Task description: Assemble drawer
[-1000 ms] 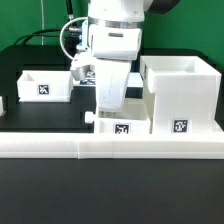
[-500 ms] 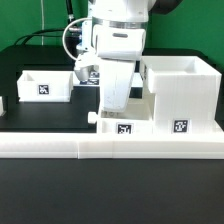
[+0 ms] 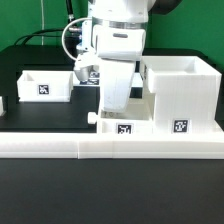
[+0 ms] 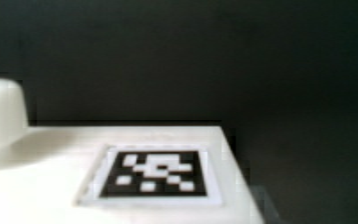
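Hanging low over the knobbed tray (image 3: 124, 128) beside the housing (image 3: 181, 92): the hand (image 3: 113, 108), grip not discernible.

A robot lab.
A white robot arm (image 3: 118, 45) stands over a black table (image 3: 50, 114). A white box (image 3: 190, 95) has a black-and-white square tag (image 3: 180, 127). A low white wall (image 3: 60, 148) fences the table. Cables (image 3: 66, 38) hang behind.

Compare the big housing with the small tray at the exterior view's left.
The housing stands much taller and larger than the tray. The housing sits right behind the border wall; the tray lies farther back on the black table. Both are white, open-topped and carry a square tag.
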Available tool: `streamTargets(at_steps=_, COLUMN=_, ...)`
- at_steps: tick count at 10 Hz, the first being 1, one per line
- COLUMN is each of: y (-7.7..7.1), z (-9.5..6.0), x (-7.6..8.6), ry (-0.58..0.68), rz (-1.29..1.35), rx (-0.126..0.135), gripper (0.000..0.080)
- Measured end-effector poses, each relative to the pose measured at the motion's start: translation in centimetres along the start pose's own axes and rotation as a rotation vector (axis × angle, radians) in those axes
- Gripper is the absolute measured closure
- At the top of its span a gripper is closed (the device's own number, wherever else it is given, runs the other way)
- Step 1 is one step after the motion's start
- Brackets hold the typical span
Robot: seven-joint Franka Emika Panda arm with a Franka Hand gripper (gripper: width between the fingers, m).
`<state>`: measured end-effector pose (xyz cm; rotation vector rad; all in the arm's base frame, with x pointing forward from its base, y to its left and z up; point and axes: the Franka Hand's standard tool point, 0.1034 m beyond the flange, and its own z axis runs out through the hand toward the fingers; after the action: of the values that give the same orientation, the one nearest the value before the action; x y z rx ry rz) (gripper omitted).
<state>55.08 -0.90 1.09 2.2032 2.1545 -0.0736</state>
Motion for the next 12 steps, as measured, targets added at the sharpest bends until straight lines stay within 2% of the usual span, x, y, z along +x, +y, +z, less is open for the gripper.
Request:
streamTargets(at_steps=4, y=0.12, z=-0.1, x=-0.42, ry=-0.005, rz=0.003, rx=-0.003, gripper=0.0757)
streamTargets(at_steps=5, y=0.04, z=-0.01, x=-0.46, ry=-0.006, rz=0.003, rx=0.001, gripper=0.0757)
streamTargets(at_steps=6, y=-0.08, z=-0.03, x=-0.58, ry=-0.01, rz=0.004, rx=0.02, gripper=0.0757)
streamTargets(at_steps=8, y=-0.08, z=0.01, x=-0.5, ry=-0.01, rz=0.001, rx=0.019, gripper=0.0757)
streamTargets(at_steps=10, y=-0.09, z=0.01, x=0.42, ry=-0.015, rz=-0.032, rx=0.017, gripper=0.0757)
streamTargets(at_steps=12, y=-0.09, z=0.01, x=0.16, ry=-0.014, rz=-0.025, rx=0.017, gripper=0.0757)
